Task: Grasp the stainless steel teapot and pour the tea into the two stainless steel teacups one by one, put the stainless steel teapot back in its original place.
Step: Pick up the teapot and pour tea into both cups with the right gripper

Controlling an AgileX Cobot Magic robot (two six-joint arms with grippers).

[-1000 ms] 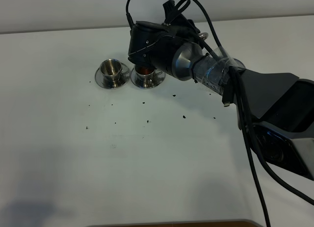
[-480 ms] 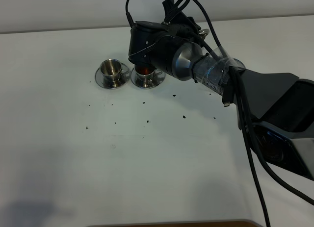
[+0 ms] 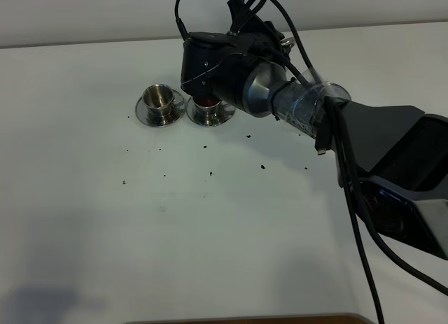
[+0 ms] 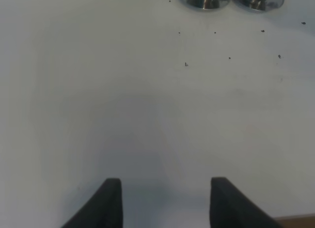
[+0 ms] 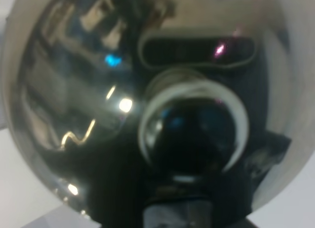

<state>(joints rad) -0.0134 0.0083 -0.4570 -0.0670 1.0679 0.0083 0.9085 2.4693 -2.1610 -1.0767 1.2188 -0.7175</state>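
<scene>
Above the cup with tea (image 3: pixel 207 108), we pinch the teapot (image 5: pixel 93 90) in our right claw (image 5: pixel 177 211); the second cup (image 3: pixel 159 97) sits just beside that cup. Our left claw (image 4: pixel 165 201) hangs spread over the surface (image 4: pixel 98 90).

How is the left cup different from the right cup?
The left cup looks empty inside; the right cup holds reddish-brown tea. The left cup stands in the open; the right cup sits partly under the right arm. Both are small, shiny and steel.
</scene>
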